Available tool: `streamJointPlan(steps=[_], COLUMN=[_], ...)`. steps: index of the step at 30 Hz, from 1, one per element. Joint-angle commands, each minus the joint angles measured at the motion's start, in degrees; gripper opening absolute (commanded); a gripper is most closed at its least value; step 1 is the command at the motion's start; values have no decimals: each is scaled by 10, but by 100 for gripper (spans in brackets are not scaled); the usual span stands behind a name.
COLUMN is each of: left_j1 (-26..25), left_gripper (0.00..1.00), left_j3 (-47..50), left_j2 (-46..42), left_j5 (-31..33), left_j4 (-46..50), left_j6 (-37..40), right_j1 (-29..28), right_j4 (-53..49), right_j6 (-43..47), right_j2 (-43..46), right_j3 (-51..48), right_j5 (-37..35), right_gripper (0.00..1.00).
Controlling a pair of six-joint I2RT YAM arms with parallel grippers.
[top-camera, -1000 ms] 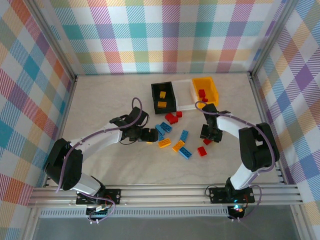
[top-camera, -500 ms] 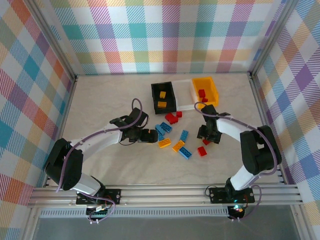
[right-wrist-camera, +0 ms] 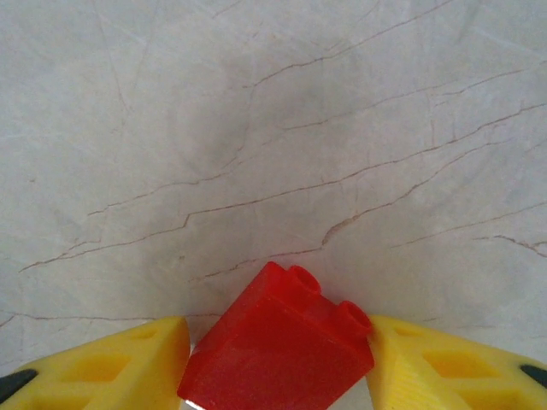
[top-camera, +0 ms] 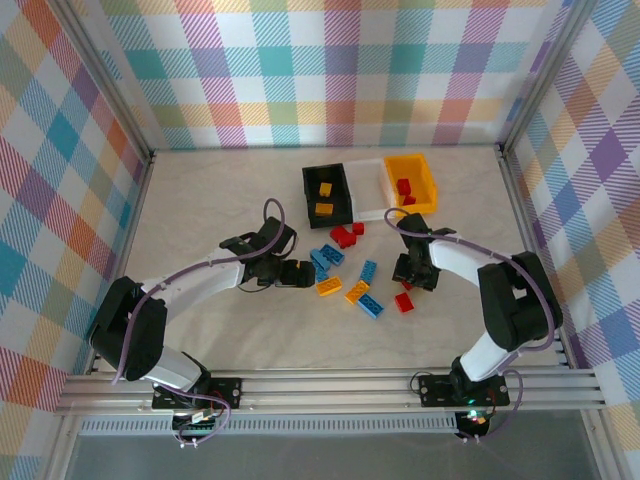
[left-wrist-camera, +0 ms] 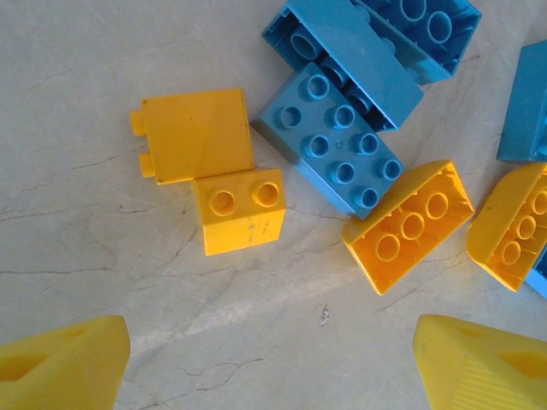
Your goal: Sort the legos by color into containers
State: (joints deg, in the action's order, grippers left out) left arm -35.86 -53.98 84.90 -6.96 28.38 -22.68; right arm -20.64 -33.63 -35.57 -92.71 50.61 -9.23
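Right hand [right-wrist-camera: 279,354]: fingers drawn in on a red brick [right-wrist-camera: 273,342], one yellow pad against each side wall, nothing else between them. The brick sits tilted in the grip, studs pointing away from the wrist. The pads bear on the flat walls rather than the studded face, which I judge gives better purchase. Bare desk [right-wrist-camera: 256,128] lies ahead of the fingers. Whether the brick is clear of it I cannot tell.

Destination, judged from contents: the yellow-orange bin [top-camera: 431,185], straight out beyond this hand, holds the sorted red bricks [top-camera: 404,187], so the gripped one belongs there. A second red brick [top-camera: 403,302] lies on the desk just behind the hand, toward its base.

Left hand [left-wrist-camera: 272,350]: jaws spread wide, nothing in them, poised over the loose pile. Two small yellow bricks [left-wrist-camera: 239,209], touching one another, lie just ahead of the fingers, slightly left of centre. Probably the next pick, and the wide opening suits coming down around one. Blue bricks [left-wrist-camera: 338,149] crowd in beyond and to the right of that pair, so a clean approach needs care.

The black bin [top-camera: 311,190], out beyond the left hand and to its right, holds the sorted yellow bricks [top-camera: 324,209]. The white bin [top-camera: 368,190] stands between the other two, by elimination meant for blue.
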Motion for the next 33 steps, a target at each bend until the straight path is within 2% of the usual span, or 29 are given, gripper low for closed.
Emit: streamJointPlan(steps=[1, 3, 19, 26, 33], left_j1=[3, 4, 10, 15, 28], left_gripper=[86, 86, 86, 87, 87], left_j3=[10, 9, 14, 16, 16], left_j2=[-12, -12, -17, -16, -12], left_j5=[-5, -5, -2, -3, -3], left_j4=[9, 10, 12, 13, 20], left_j6=[13, 12, 12, 15, 23], right_j1=[-3, -3, 3, 43, 87], right_j4=[8, 3, -8, -28, -51], right_j6=[4, 12, 56, 94, 134], right_j2=[-24, -32, -7, -33, -133], right_j3=[11, 24, 75, 188, 371], right_j5=[-12, -22, -46, -43, -38], right_gripper=[51, 44, 42, 43, 43])
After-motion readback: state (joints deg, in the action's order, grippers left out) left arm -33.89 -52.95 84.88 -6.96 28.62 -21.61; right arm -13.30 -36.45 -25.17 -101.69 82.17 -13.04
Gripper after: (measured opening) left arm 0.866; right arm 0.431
